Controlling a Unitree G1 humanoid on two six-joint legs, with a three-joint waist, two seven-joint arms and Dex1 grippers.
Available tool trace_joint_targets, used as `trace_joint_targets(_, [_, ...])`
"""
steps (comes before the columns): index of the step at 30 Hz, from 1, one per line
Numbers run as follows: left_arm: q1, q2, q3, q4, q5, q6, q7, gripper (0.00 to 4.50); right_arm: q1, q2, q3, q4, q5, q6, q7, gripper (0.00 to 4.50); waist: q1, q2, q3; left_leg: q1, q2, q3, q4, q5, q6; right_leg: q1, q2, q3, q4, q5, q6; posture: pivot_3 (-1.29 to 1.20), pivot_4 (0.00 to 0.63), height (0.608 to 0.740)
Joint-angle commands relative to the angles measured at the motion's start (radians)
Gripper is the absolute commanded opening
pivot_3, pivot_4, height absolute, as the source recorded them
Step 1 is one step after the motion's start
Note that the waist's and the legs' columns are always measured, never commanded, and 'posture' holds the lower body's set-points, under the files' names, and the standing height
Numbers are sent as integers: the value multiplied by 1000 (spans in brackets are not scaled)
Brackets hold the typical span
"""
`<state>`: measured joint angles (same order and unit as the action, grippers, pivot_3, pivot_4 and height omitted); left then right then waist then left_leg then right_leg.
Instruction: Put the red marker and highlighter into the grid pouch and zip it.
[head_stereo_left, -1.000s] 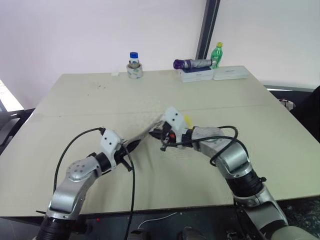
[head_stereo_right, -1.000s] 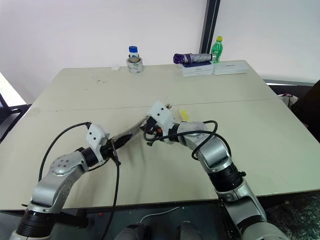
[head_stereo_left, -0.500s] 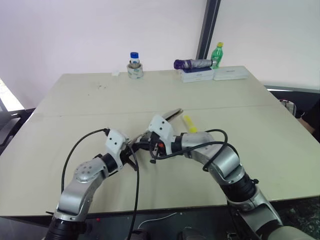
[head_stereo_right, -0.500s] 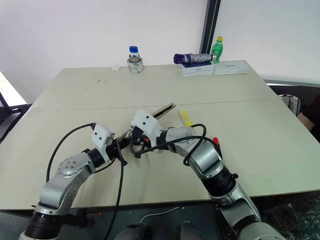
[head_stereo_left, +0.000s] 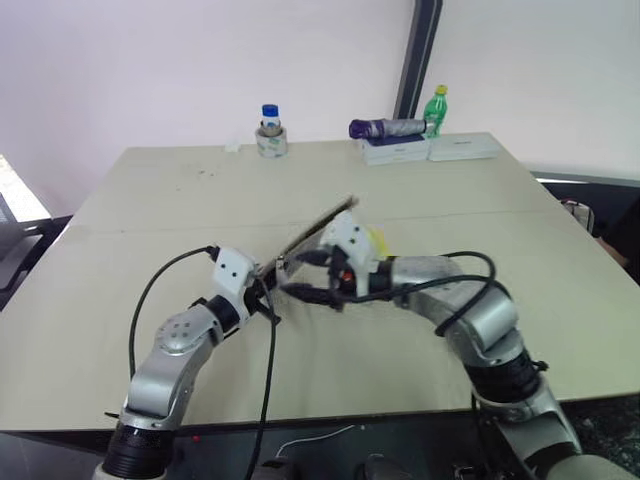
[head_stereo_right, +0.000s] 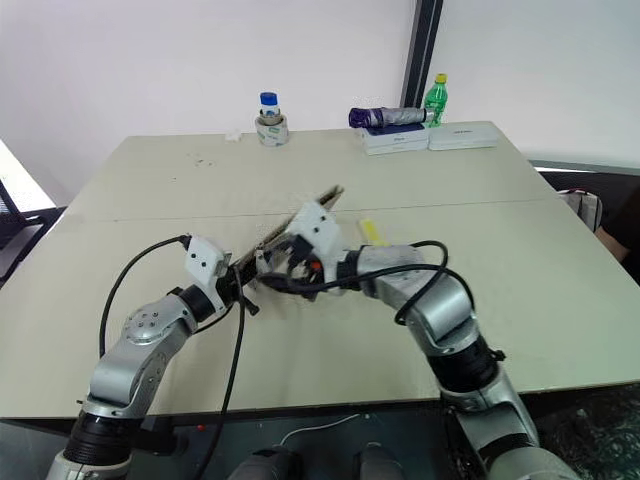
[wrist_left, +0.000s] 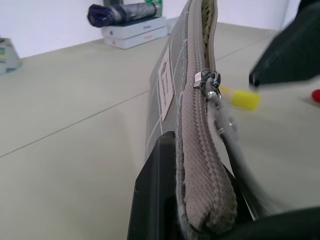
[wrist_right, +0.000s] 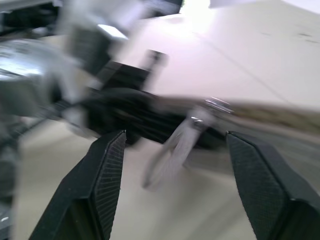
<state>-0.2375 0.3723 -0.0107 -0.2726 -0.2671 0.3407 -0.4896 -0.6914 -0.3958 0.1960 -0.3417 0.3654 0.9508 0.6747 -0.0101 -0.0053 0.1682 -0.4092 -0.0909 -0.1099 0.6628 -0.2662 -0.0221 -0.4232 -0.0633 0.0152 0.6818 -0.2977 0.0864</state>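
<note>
Grey grid pouch (head_stereo_left: 318, 228) hangs tilted above the table (head_stereo_left: 150, 200), its near end clamped in the left gripper (head_stereo_left: 268, 296); the highlighter (head_stereo_left: 376, 240) lies behind. At the left wrist the zip gapes partly open. Right gripper (wrist_right: 172, 150) fingers stand apart around the slider, so a mistimed closing could miss it.

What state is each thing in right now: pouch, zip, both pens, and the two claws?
Pouch: lifted off the table on edge, one end pinched in the left claw.
Zip pull: partway along, zip open beyond it.
Highlighter: lying on the table, outside the pouch.
Red marker: on the table, outside the pouch.
Left claw: shut on the pouch.
Right claw: open, empty, by the zip pull.
</note>
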Motion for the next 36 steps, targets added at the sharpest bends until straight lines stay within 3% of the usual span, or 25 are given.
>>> trace_joint_targets(1, [10,50,47,1,29,-53,-14,0,-4,-54,-87,98,-59,-17,-78,2948,-1,0,0,0,0,0,0,0,0,0,0,0,0,0,0,0,150,740])
trace_joint_targets(9, [11,138,54,65,114,-153,-22,0,-11,-62,-84,447,-235,-193,-240,2948,-3,0,0,0,0,1,-1,0,0,-1,0,1,0,0,0,0,150,740])
trace_joint_targets(16, [18,126,44,80,156,-193,-8,0,-40,9,-129,649,-237,-279,-268,2948,-3,0,0,0,0,2,-1,0,0,-1,0,1,0,0,0,0,150,740])
trace_joint_targets(18, [19,119,42,81,165,-198,-1,0,-43,17,-142,666,-234,-277,-270,2444,-4,0,0,0,0,2,-1,0,0,-1,0,1,0,0,0,0,150,740])
trace_joint_targets(22, [20,115,36,89,184,-210,4,0,-40,17,-148,644,-239,-270,-263,853,-3,0,0,0,0,2,-1,0,0,-1,0,1,0,0,0,0,150,740])
trace_joint_targets(27, [10,109,29,103,195,-224,-1,0,-9,-84,-95,492,-280,-300,-179,887,1,0,0,0,0,2,-1,0,0,-1,0,1,0,0,0,0,150,740])
trace_joint_targets(32, [-3,109,22,119,205,-243,-12,0,52,-217,-117,214,-143,-227,44,887,-1,0,0,0,0,2,-1,-1,1,-1,0,1,0,0,0,0,150,740])
trace_joint_targets(36, [-18,104,15,137,207,-251,-16,0,42,-208,-170,87,-35,-107,60,887,-3,0,0,0,1,1,-1,-3,6,-1,1,1,0,0,0,0,150,740])
